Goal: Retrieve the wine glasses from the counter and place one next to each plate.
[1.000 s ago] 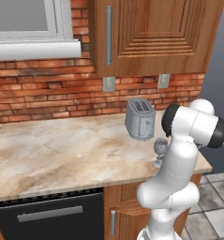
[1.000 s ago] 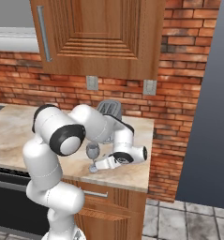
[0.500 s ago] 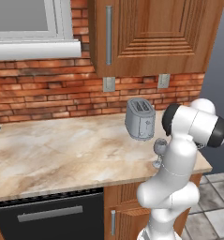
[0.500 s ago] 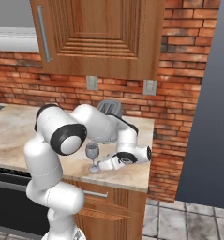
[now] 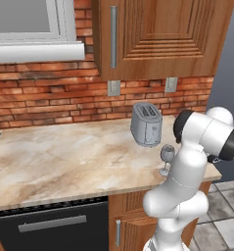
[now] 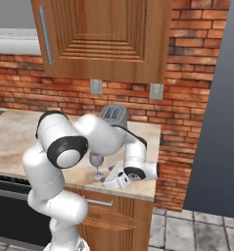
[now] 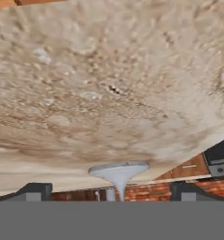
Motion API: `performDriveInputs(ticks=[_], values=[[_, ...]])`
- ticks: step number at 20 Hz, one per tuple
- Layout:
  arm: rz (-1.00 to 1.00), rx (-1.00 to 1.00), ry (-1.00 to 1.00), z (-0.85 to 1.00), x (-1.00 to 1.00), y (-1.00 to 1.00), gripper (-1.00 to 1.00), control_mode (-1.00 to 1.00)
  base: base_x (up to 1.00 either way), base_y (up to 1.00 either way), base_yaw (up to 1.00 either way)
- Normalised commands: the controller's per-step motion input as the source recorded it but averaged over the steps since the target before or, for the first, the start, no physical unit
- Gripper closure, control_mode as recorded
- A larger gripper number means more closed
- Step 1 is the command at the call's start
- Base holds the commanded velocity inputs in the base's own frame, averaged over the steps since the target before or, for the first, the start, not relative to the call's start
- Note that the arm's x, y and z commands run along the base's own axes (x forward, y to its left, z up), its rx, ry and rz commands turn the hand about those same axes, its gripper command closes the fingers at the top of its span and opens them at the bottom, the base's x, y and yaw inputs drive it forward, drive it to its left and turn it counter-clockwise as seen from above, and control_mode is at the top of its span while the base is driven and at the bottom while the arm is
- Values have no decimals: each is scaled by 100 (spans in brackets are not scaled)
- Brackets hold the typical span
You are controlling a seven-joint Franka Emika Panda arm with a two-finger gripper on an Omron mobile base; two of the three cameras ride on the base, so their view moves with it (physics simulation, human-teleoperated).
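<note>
Left base view: one wine glass (image 5: pixel 167 158) stands upright on the desk (image 5: pixel 64 157), near its front edge at the right end, just in front of one grey toaster (image 5: pixel 146 123). The white arm (image 5: pixel 197 162) rises beside the glass and partly covers it. Two grey wall outlets (image 5: pixel 113 87) sit on the brick wall under one wooden cabinet (image 5: pixel 157 34) with one silver bar handle. No writing can be read.

Right base view: the same single wine glass (image 6: pixel 96 164) stands at the desk's (image 6: pixel 11 132) front edge, the toaster (image 6: pixel 113 113) behind it. The tool (image 6: pixel 108 180) lies low, just right of the glass's foot, pointing at it. Again two outlets (image 6: pixel 96 87) and one cabinet (image 6: pixel 104 34).

Hand view: the picture is rolled over, the marbled desk (image 7: pixel 108 84) overhead. One glass foot and stem (image 7: pixel 118 174) lie between the two spread fingertips (image 7: pixel 31 191), neither touching it; the tool (image 7: pixel 111 192) is released, grasping nothing.
</note>
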Motion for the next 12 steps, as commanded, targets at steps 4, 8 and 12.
performDriveInputs(ticks=[4, 8, 12], values=[[-12, -2, 0, 0, 22, 19, -100, -100, 0, 0, 0], [-12, 0, 1, 0, 22, 3, -100, -100, 0, 0, 0], [-10, 2, 8, 0, 3, 4, -100, -100, 0, 0, 0]])
